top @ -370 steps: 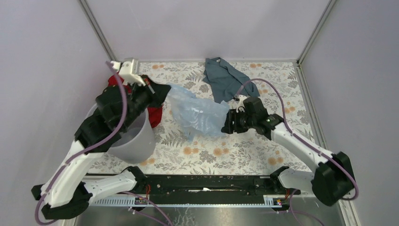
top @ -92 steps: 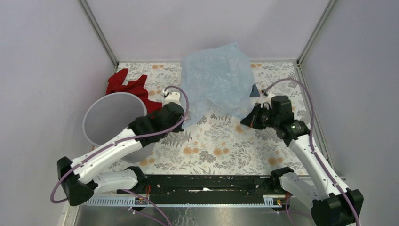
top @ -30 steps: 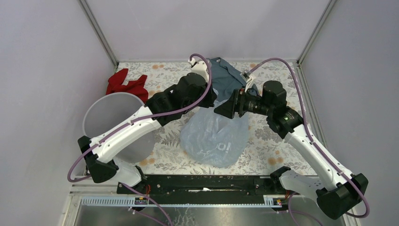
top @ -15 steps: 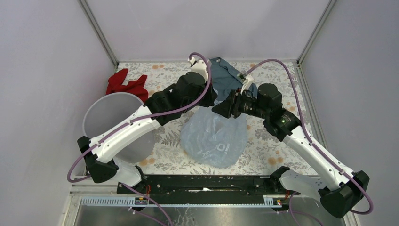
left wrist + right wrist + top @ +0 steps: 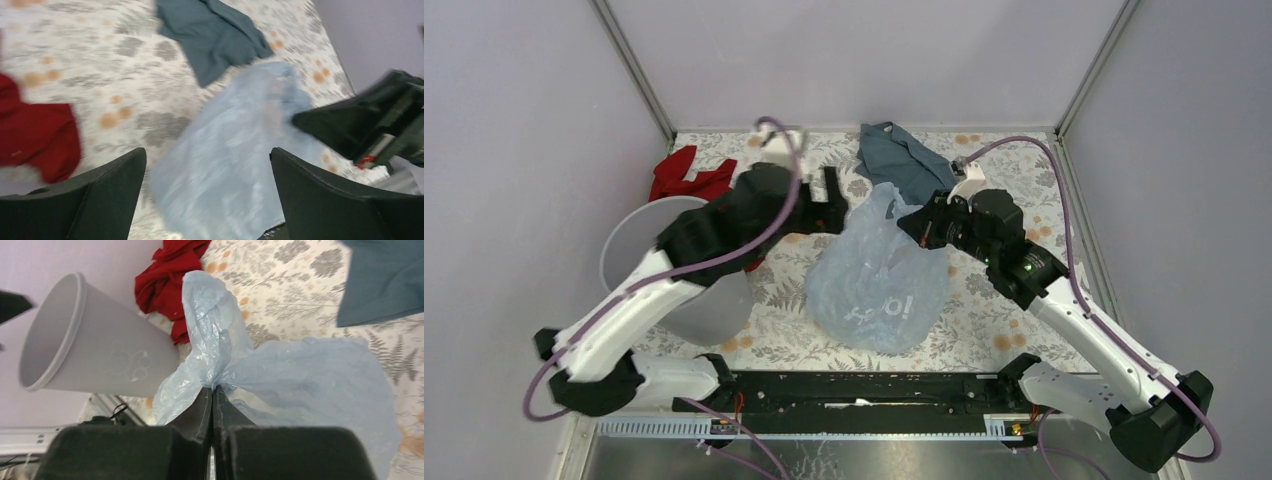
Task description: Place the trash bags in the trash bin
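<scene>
The pale blue crinkly trash bag (image 5: 879, 285) lies on the flowered table between the arms, with its bunched top lifted. My right gripper (image 5: 916, 226) is shut on that gathered neck; the right wrist view shows the plastic pinched at the tips of the gripper (image 5: 212, 390). My left gripper (image 5: 833, 205) hangs open just left of the bag's top, touching nothing. In the left wrist view the bag (image 5: 230, 165) lies below that gripper (image 5: 207, 152). The light grey trash bin (image 5: 624, 245) stands at the left, partly hidden by the left arm, and the same bin (image 5: 90, 350) appears tilted in the right wrist view.
A red cloth (image 5: 689, 180) lies behind the bin at the back left. A dark teal-grey cloth (image 5: 899, 160) lies at the back, just beyond the bag. Enclosure walls close in the table on three sides.
My left gripper has opened, let go of the bag and swung left towards the bin. My right gripper has shut on the bag's neck, which now stands up in a peak.
</scene>
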You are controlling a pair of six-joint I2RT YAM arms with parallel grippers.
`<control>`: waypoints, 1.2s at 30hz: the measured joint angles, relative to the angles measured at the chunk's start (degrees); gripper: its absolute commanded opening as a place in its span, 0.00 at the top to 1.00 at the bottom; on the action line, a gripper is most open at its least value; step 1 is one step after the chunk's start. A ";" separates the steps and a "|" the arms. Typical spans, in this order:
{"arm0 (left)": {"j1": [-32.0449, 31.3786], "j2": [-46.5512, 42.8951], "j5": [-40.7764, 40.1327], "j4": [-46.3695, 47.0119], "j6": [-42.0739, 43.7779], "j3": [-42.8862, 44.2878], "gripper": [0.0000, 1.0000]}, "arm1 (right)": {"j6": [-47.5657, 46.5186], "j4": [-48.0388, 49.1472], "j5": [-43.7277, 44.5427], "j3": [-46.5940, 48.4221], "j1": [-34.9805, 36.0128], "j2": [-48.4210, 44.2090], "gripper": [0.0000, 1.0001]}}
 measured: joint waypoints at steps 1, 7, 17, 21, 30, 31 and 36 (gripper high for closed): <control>0.07 -1.99 -1.92 -1.95 -0.26 -0.04 0.01 | -0.46 -0.33 1.70 -0.13 0.00 -0.44 1.00; 2.89 -10.54 -19.89 -21.11 -7.10 0.39 0.01 | -3.23 -1.03 6.84 -0.24 0.00 -3.04 1.00; 17.35 -0.52 -22.84 -29.97 -15.91 -11.23 0.16 | -4.39 -1.27 7.87 -1.05 0.00 -4.09 1.00; 17.44 -1.42 -20.04 -26.86 -15.02 -12.83 0.37 | -4.48 -1.84 7.93 -1.51 0.00 -4.98 1.00; 17.73 -1.55 -15.65 -24.35 -11.34 -12.83 0.76 | -5.22 -2.84 8.41 -1.55 0.00 -6.32 1.00; 17.70 -1.57 -15.08 -24.41 -11.17 -12.81 0.78 | -5.33 -2.84 8.76 -1.55 0.00 -6.36 1.00; 17.73 -2.69 -9.68 -24.98 -8.35 -12.37 0.85 | -6.69 -2.91 11.10 -1.55 0.00 -7.04 1.00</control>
